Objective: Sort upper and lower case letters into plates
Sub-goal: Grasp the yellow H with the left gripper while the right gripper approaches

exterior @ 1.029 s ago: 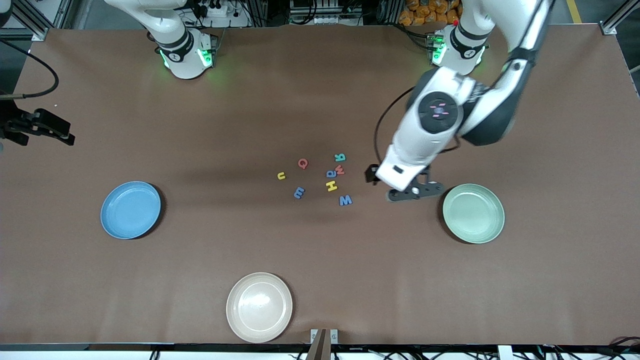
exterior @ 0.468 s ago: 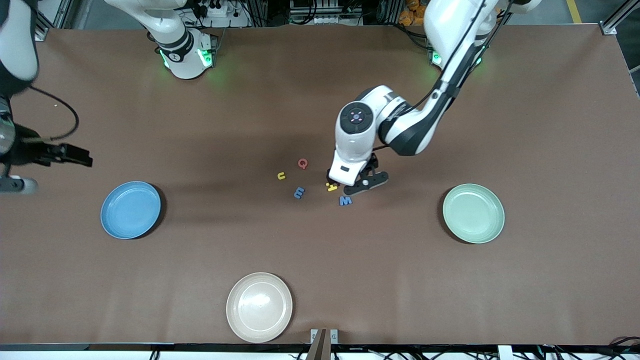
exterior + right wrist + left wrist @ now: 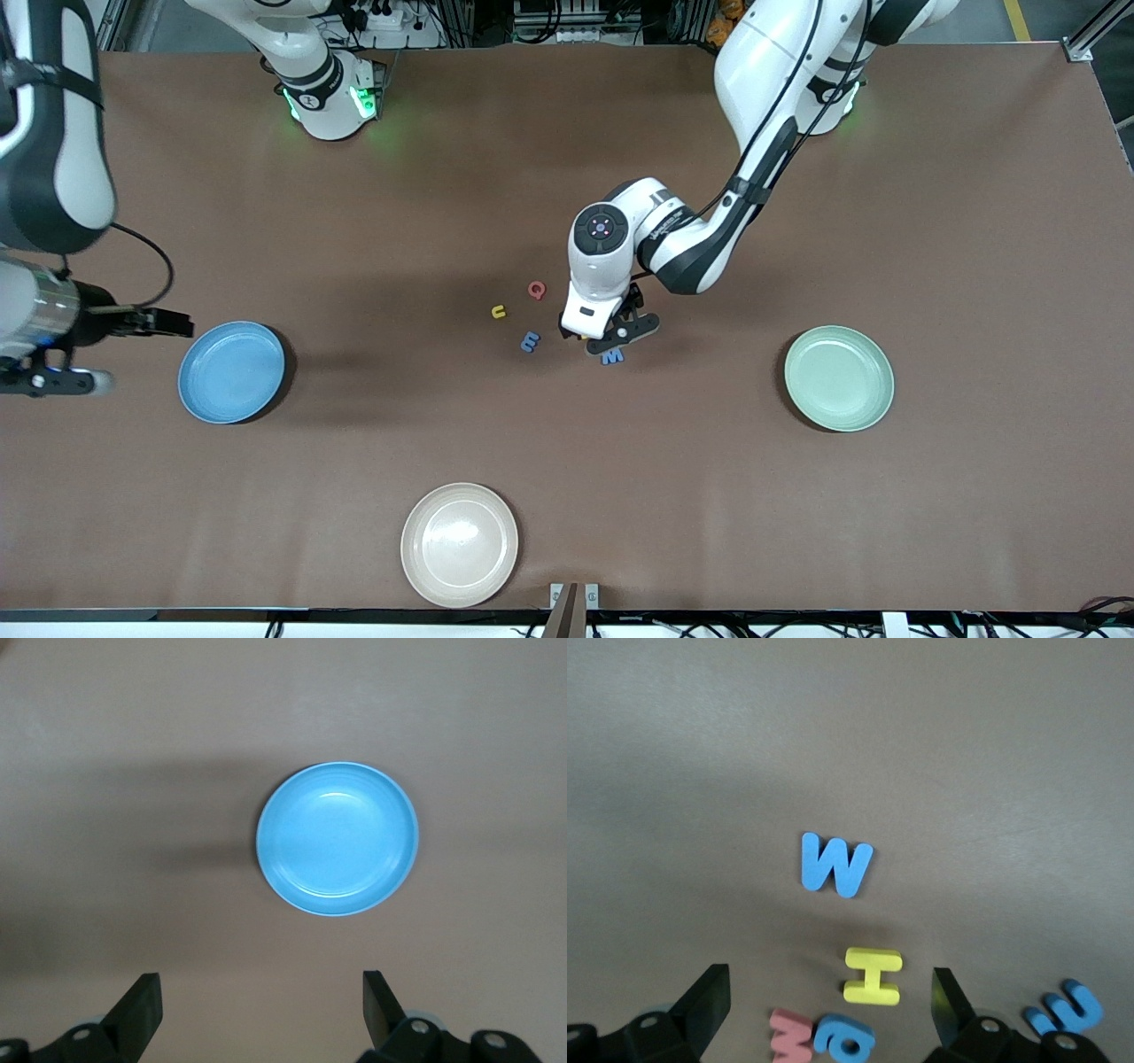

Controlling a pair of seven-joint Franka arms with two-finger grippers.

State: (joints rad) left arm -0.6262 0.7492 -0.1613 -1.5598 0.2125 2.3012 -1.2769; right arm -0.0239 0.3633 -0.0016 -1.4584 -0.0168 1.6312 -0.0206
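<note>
My left gripper is open and low over the letter cluster at the table's middle. The yellow H lies between its fingers, untouched. A pink w and a blue a lie close by, and a blue W lies farther out. In the front view the red Q, yellow u and blue m lie toward the right arm's end. My right gripper hangs open and empty beside the blue plate. The mint plate holds nothing.
A beige plate sits near the table's front edge, nearer the front camera than the letters. The left arm's white hand covers part of the cluster in the front view. Brown table stretches between the letters and both plates.
The left arm swung from beside the mint plate to over the letters and came down around the yellow H. The right arm moved in toward the blue plate.
</note>
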